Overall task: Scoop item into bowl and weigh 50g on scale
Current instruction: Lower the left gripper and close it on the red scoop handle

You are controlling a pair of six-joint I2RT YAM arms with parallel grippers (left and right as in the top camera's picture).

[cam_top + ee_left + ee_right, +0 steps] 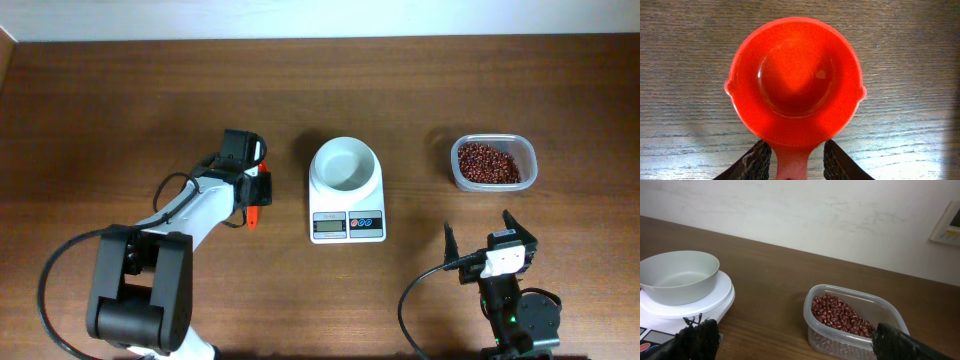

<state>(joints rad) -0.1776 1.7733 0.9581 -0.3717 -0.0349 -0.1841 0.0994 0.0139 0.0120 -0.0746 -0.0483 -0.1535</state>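
Observation:
The white bowl [345, 165] stands empty on the white scale [347, 226] at the table's middle; both also show in the right wrist view, the bowl [677, 275] on the scale [720, 302]. The reddish-brown beans [488, 162] lie in a clear plastic tub [531, 168] at the right, seen close in the right wrist view [840, 315]. A red scoop [795, 80] lies empty on the table, partly under my left arm [253, 215]. My left gripper [792, 160] is partly open and closing, with a finger on each side of the scoop's handle. My right gripper [795, 340] is open wide and empty, in front of the tub.
The tub's rim [860, 295] stands just beyond my right fingers. The scale's display and buttons [348, 224] face the front edge. A wall runs along the table's far side. Black cables loop beside both arm bases.

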